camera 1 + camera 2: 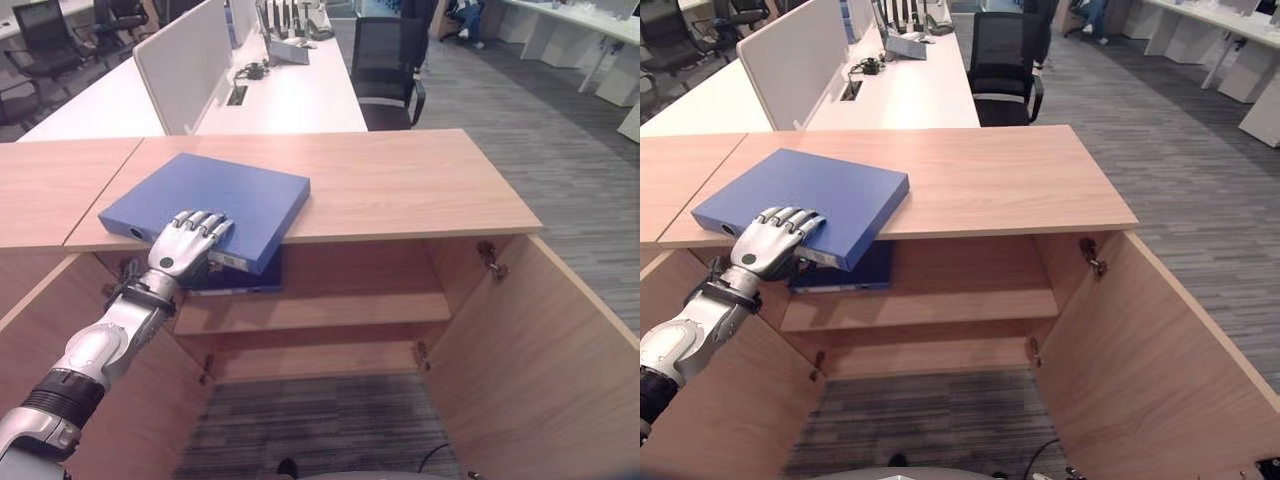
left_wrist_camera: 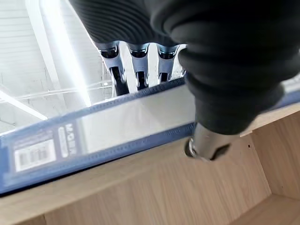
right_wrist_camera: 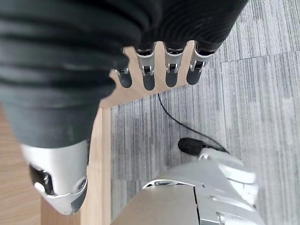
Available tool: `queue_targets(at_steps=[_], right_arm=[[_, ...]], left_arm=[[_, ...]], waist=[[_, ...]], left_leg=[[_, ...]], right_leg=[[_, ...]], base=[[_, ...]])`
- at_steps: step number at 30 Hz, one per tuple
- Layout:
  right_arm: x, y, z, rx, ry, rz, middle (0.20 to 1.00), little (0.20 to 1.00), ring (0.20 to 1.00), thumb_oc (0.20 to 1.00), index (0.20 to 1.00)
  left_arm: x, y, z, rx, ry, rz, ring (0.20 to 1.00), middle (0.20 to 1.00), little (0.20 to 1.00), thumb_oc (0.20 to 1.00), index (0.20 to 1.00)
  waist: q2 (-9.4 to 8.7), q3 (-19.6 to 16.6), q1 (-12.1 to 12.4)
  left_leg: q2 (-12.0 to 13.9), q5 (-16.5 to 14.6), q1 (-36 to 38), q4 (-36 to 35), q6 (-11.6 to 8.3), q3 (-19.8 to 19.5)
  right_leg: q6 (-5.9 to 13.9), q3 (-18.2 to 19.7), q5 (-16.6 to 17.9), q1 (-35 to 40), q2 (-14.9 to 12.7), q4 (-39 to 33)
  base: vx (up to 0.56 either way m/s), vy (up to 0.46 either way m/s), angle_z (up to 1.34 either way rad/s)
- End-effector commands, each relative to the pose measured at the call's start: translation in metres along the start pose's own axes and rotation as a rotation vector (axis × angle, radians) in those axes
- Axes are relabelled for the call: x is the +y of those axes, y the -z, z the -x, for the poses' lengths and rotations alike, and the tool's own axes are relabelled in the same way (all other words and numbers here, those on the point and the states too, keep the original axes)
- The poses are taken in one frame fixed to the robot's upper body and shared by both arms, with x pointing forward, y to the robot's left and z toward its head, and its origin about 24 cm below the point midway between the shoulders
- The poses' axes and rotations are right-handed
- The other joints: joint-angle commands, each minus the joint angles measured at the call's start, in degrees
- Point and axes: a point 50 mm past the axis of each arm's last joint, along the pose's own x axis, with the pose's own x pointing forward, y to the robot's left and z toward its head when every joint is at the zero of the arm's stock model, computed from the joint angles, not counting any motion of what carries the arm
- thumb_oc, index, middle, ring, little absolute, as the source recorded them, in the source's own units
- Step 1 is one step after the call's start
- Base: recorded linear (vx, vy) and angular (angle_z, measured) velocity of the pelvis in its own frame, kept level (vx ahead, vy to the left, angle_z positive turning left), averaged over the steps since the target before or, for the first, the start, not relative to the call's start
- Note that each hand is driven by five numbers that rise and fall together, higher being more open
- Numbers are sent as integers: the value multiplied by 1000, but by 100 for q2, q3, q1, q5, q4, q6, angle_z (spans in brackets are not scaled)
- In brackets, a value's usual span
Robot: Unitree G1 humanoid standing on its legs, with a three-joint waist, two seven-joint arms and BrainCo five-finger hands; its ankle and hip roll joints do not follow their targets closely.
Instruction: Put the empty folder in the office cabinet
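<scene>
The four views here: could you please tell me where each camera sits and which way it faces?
Left eye view: on the head, looking down at the cabinet top, the blue folder and the left hand gripping its near edge.
Right eye view: the same scene from slightly aside, sharing folder, hand and open cabinet shelves.
Left wrist view: on the left wrist, looking along the hand at the folder's spine.
Right wrist view: on the right wrist, looking down past the right hand, fingers relaxed, at the carpet.
</scene>
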Motion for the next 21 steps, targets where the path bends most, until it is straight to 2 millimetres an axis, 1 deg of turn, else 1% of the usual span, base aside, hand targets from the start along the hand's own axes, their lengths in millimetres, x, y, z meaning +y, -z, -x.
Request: queue_targets(at_steps=[1,4,7,10,11,13,14,16,17,19,21], right_arm=[[-7,-28,-5,-75,27,7,1000,1000,1000,1000,1000],[-6,-26,-5,-69,26,0,1000,1000,1000,1000,1000],[-3,-27,-5,-66,20,-13,1000,1000,1000,1000,1000],[-1,-26,-5,-65,16,-13,1000,1000,1000,1000,1000],[0,-26,-5,-63,14,-18,1000,1000,1000,1000,1000],[1,-25,-6,-56,14,-26,1000,1000,1000,1000,1000],[1,-25,-6,-56,15,-24,1000,1000,1000,1000,1000],[3,-24,-6,-48,12,-35,1000,1000,1000,1000,1000],[3,-25,-6,-48,12,-32,1000,1000,1000,1000,1000],[5,-23,-6,-40,7,-36,1000,1000,1000,1000,1000],[7,-22,-6,-34,4,-41,1000,1000,1000,1000,1000]], left_arm=[[14,17,-18,54,-33,-47,200,200,200,200,200],[13,17,-16,79,-42,-13,200,200,200,200,200],[10,15,-11,138,-74,79,200,200,200,200,200],[10,15,-10,148,-82,94,200,200,200,200,200],[10,13,-8,180,-104,159,200,200,200,200,200],[17,11,-9,206,-163,236,200,200,200,200,200],[17,12,-8,208,-162,237,200,200,200,200,200],[35,11,-10,224,-281,325,200,200,200,200,200],[36,11,-9,227,-280,327,200,200,200,200,200],[51,11,-11,232,-374,387,200,200,200,200,200],[72,11,-12,223,-493,444,200,200,200,200,200]], waist=[[-116,335,16],[-123,328,26],[-137,320,54],[-138,315,59],[-146,308,79],[-142,296,109],[-136,295,99],[-132,282,166],[-127,283,151],[-122,275,185],[-112,266,238]], left_leg=[[142,-686,467,74,-189,227],[137,-686,477,74,-190,213],[136,-686,487,74,-191,196],[137,-688,489,74,-191,191],[132,-684,492,74,-189,181],[133,-674,485,74,-187,158],[133,-674,485,74,-187,157],[124,-660,466,74,-188,120],[124,-660,466,74,-188,117],[114,-656,455,74,-185,84],[101,-653,446,74,-181,43]], right_leg=[[471,185,-323,134,-140,38],[460,179,-333,149,-137,38],[438,159,-344,165,-132,38],[436,161,-347,172,-134,38],[426,152,-347,172,-135,38],[416,127,-351,189,-138,38],[416,126,-352,190,-138,38],[399,98,-370,212,-144,38],[399,96,-371,214,-144,38],[390,80,-377,223,-152,38],[381,59,-379,234,-158,38]], base=[[1,2,-4],[0,0,0],[0,0,0],[0,0,0],[0,0,0],[0,0,0],[0,0,0],[0,0,0],[0,0,0],[0,0,0],[-6,-22,4]])
